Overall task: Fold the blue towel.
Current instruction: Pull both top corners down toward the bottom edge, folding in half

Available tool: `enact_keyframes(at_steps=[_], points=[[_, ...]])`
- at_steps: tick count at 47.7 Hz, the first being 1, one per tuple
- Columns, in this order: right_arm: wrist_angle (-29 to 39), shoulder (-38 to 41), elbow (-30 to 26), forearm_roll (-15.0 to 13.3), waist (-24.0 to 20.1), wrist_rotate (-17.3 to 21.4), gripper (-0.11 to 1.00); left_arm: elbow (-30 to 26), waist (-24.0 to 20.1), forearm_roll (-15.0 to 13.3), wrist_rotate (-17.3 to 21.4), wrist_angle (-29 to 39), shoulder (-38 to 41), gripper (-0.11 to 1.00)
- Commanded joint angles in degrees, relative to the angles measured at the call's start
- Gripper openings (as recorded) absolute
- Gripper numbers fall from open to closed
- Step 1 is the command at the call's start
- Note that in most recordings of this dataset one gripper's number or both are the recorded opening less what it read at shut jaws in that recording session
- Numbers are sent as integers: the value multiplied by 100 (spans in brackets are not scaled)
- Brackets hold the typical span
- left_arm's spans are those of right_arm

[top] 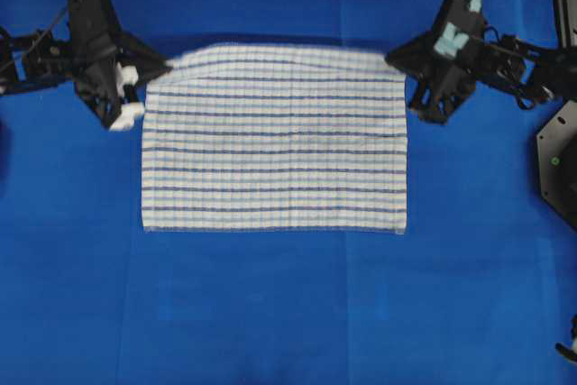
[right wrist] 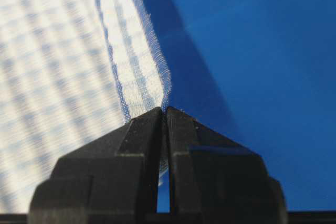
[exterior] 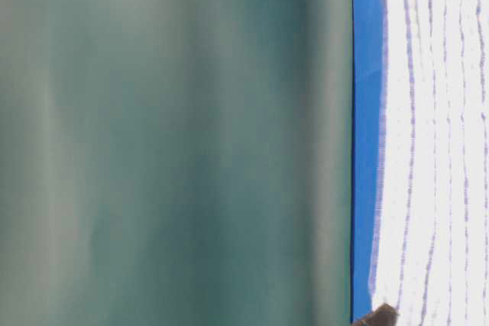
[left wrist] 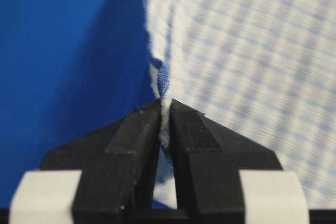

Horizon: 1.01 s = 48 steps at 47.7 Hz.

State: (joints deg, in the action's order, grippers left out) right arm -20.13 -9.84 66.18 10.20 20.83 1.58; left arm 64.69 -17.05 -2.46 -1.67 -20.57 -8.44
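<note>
Blue towel (exterior: 435, 150) cropped, table-level view.

Plain solid-blue table covering (top: 288, 313) under even light, blurred grey-green wall (exterior: 168, 143) beyond its edge

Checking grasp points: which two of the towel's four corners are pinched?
The two top corners in the overhead view: left claw and right claw each clamp one. The blue towel's bottom corners lie free.

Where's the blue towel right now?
In the overhead view the blue towel lies spread mid-table on the blue covering, its two far corners pinched by the left gripper and right gripper.
</note>
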Motion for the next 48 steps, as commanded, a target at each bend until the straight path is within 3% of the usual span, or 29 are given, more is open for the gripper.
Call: enact_keyframes(at_steps=[1,14,24,38,48], points=[[105,-352,53,141,-299,88,3,35,325,0,-62,9,-229,3],[343,-1195,448,650,-1582,589,3,272,1389,-9,-606,0,-659,3],[545,-1292,404,932,-2426,844,3,308,2074,0,-870,0,-712,3],[554,-1125,299,1239,-3032,853,3,246,2725,-9,-914,0,-650,3],[598,-896,167,1248,-3129,853,3,255,2777,-9,-896,9,-642,3]])
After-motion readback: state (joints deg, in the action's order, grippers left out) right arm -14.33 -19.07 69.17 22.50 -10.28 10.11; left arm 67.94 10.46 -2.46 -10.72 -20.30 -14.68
